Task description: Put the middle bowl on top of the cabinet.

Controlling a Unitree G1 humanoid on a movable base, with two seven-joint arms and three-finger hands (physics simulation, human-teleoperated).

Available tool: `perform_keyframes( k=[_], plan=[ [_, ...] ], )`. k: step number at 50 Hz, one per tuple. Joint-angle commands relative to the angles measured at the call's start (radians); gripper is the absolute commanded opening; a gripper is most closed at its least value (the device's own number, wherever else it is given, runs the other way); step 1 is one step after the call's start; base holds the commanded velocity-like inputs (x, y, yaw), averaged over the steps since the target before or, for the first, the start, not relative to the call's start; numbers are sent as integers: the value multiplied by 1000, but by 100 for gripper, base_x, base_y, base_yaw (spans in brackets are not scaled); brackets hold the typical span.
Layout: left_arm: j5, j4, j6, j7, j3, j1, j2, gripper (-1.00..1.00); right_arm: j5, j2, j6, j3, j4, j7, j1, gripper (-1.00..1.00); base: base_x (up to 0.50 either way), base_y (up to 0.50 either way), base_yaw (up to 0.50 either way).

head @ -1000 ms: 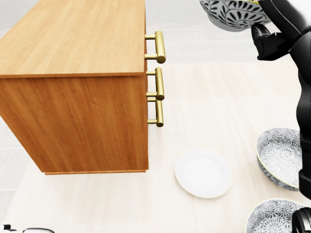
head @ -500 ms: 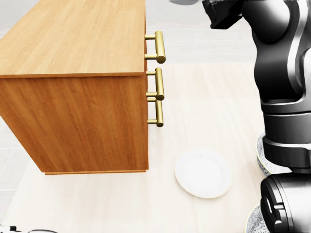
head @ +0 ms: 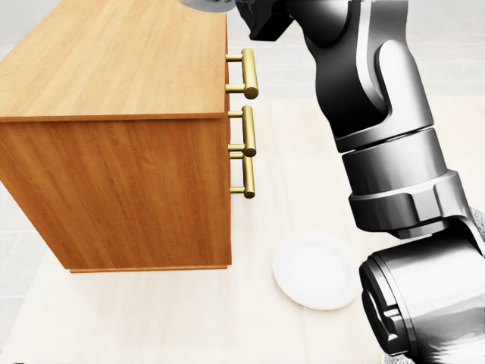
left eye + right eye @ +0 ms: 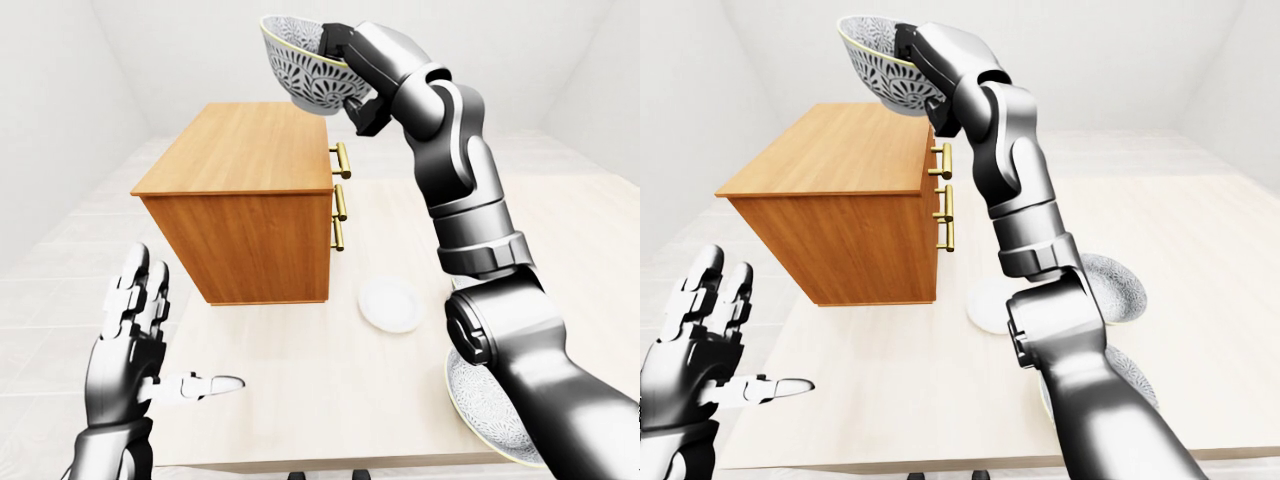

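- Across the upper left of the head view stands the wooden cabinet [image 3: 114, 91], the biggest thing on the table. Its flat top is bare, and its side panel faces me.
- My own right arm [image 3: 379, 152] fills the right side of the head view. It rises from the lower right corner to the top edge and hides much of what lies behind it.
- Two other bowls [image 4: 1122, 285] with the same dark leaf pattern sit low on the right of the right-eye view, both partly covered by that arm.
- Just left of the arm, a white plate [image 3: 314, 269] lies flat on the table, to the right of the cabinet's lower right corner and apart from it.
- Three brass handles [image 3: 248, 72] line the cabinet's right face, one below another.
- Everything rests on a pale wooden table [image 4: 300, 400]. Around it the room has plain white walls [image 4: 60, 90] and a light tiled floor [image 4: 50, 320].
- High at the top centre of the left-eye view, the patterned bowl [image 4: 295, 65] hangs in the air, tipped slightly. It is over the cabinet's handle-side edge and clear of the wood.
- My right hand [image 4: 360, 75] is clamped on the bowl's right-hand rim and wall.
- At the lower left, my left hand [image 4: 135, 335] is spread wide with its thumb pointing right, grasping nothing.
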Motion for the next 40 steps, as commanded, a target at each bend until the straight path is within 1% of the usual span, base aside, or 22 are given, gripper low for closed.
perform_keyframes(
  k=[1, 3, 5, 8, 9, 12, 17, 23, 33, 36, 39, 40],
  plan=[
    [13, 45, -48, -16, -8, 14, -13, 100, -42, 60, 0, 23, 82, -58, -59, -100, 0, 0, 0],
    [14, 53, -53, -16, -8, 13, -13, 100, -41, 65, 0, 21, 92, -59, -64, -100, 0, 0, 0],
    [7, 50, -49, -17, -5, 14, -11, 100, -46, 75, 0, 25, 95, -60, -68, -100, 0, 0, 0],
    [1, 40, -50, -22, -4, 23, -12, 100, -55, 89, 0, 34, 99, -64, -65, -100, 0, 0, 0],
    [0, 39, -49, -23, -4, 23, -12, 100, -69, 89, 0, 44, 106, -82, -64, -100, 0, 0, 0],
    [1, 34, -50, -24, -3, 25, -13, 100, -75, 109, 0, 44, 119, -85, -62, -100, 0, 0, 0],
    [-8, 15, -40, -28, 2, 30, -15, 100, -99, 132, 0, 57, 121, -82, -60, -100, 0, 0, 0],
    [-4, -6, -37, -34, 0, 40, -23, 100, -113, 162, 0, 58, 115, -80, -68, -100, 0, 0, 0],
    [-5, -41, -20, -40, 0, 46, -32, 100, -133, 189, 0, 66, 102, -76, -64, -100, 0, 0, 0],
    [-3, -26, -27, -42, 0, 40, -33, 100, -133, 197, 0, 65, 104, -77, -64, -100, 0, 0, 0],
    [0, -17, -36, -43, 3, 39, -32, 100, -131, 200, 0, 61, 151, -105, -72, -100, 0, 0, 0],
    [-7, -21, -33, -45, 7, 42, -31, 100, -129, 203, 0, 59, 166, -111, -78, -100, 0, 0, 0]
  ],
)
